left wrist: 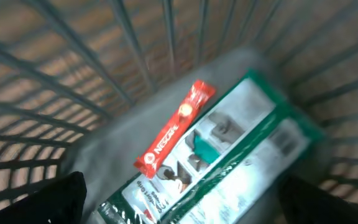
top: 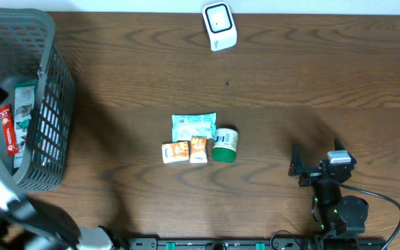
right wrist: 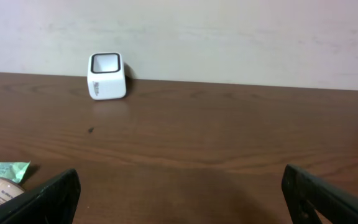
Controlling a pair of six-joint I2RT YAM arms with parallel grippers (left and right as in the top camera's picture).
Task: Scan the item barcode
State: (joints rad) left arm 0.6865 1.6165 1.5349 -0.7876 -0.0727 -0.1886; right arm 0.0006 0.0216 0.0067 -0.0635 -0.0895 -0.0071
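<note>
Overhead looks down; low right wrist shares the scanner (top: 219, 26) (right wrist: 107, 76).

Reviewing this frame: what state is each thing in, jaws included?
left gripper: jaws open, empty, over the basket.
right gripper: jaws open, empty, over the table.
basket: upright, two items inside.
red stick: lying in the basket.
green packet: lying beside it.
scanner: standing, untouched.
teal pack: flat on the table.
orange packets: flat, side by side.
jar: seemingly on its side.
</note>
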